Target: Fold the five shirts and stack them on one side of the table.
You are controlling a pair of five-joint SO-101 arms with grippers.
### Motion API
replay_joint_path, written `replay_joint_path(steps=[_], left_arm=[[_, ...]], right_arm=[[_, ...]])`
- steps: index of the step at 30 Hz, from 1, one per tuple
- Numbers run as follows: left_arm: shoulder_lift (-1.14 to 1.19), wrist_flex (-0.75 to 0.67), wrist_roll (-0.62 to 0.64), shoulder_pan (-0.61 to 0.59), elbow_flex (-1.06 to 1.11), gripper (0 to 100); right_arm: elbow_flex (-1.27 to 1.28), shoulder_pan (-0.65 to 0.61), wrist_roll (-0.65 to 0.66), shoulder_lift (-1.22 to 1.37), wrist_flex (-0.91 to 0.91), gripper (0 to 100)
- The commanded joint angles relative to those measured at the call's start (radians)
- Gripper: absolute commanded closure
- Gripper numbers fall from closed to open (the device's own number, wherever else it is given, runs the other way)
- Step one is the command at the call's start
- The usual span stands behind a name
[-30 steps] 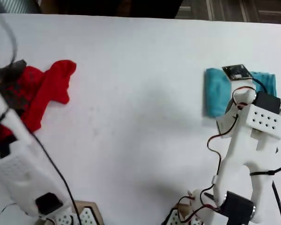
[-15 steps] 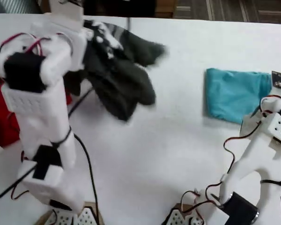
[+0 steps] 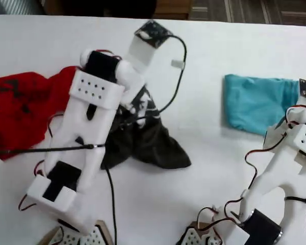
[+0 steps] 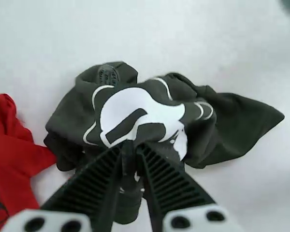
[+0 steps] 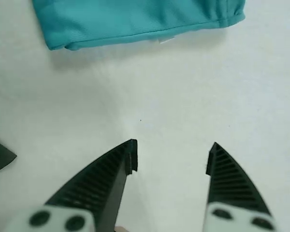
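A crumpled black shirt with a white print lies bunched on the white table, a little left of the middle. My left gripper is shut on a fold of the black shirt just below the print. A red shirt lies spread at the left edge, beside the black one, and the red shirt appears again in the left wrist view. A folded teal shirt lies flat at the right. My right gripper hangs open over bare table just in front of the teal shirt, holding nothing.
The left arm stretches over the table between the red and black shirts, its cables trailing across. The right arm stands at the front right. Bare white table lies between the black and teal shirts.
The left arm has swung from the far left towards the middle, carrying the black shirt and lowering it onto the table. The right arm moved right off the teal shirt a second ago, then stayed.
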Motion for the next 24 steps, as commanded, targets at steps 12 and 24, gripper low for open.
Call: replay_joint_path(steps=[12, 24], left_arm=[[-0.052, 0.026, -0.009, -0.531, 0.054, 82], [-0.043, -0.212, -0.129, -0.908, 0.371, 82]], right_arm=[[-0.009, -0.111, -0.009, -0.042, -0.045, 77.2], [-0.437, -0.659, -0.232, 0.171, -0.056, 77.2]])
